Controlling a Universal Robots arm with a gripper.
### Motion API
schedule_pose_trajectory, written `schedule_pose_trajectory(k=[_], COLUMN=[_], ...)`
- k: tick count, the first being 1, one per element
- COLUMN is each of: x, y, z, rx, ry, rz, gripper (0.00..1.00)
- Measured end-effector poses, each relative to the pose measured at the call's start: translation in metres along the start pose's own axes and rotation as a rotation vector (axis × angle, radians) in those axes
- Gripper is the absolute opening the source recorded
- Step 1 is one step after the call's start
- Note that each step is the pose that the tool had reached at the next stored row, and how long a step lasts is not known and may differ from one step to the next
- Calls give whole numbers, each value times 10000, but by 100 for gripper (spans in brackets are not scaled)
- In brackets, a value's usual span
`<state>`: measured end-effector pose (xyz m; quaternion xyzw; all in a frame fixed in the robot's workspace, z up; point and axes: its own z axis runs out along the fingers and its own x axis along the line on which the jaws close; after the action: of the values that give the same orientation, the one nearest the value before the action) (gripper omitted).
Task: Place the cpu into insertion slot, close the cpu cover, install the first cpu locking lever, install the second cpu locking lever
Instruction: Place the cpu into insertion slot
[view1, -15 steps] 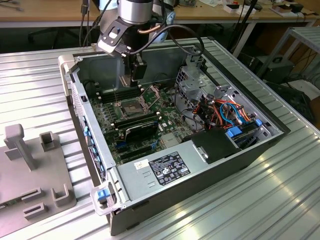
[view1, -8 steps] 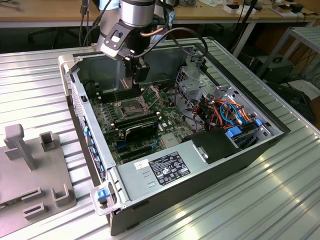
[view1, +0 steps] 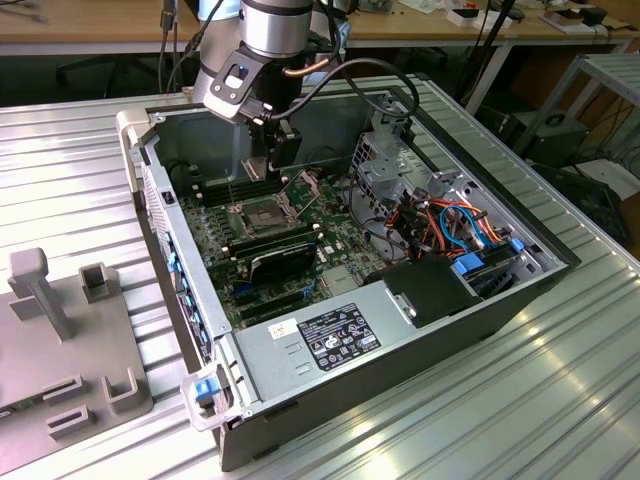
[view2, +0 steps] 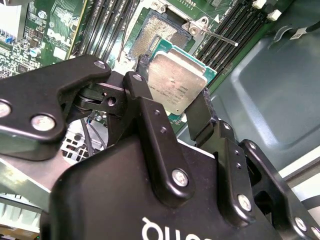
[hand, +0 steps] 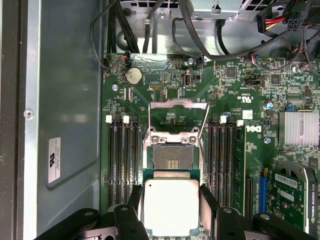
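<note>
Cpu (hand: 171, 207) pinched in hand (hand: 171, 199), arm (view1: 270, 30) reaching down near insertion slot (hand: 172, 158)

Bright, even overhead light noted. Soft glare seen on ribbed table (view1: 560, 400) and cpu (hand: 170, 205) top; case (view1: 470, 320) interior lightly shadowed along its walls.

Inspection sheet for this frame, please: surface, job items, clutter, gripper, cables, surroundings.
Surface: ribbed metal table, open computer case on it.
Job's things: cpu held above the motherboard; insertion slot empty, pins exposed; cpu cover swung open; locking lever unlatched.
Clutter: grey fixture plate at the exterior view's left.
Grippers: gripper, jaws shut on the cpu's edges.
Cables: orange and blue bundle inside the case.
Surroundings: wooden benches behind.
</note>
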<state>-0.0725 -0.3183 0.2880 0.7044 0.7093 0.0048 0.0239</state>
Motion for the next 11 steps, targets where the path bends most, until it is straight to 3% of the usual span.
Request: schedule_pose_trajectory(k=[8,11], x=[0,1], y=[0,-2], z=[3,39], rx=[0,0], ry=[0,0], rz=[-4,-4], gripper=[55,55])
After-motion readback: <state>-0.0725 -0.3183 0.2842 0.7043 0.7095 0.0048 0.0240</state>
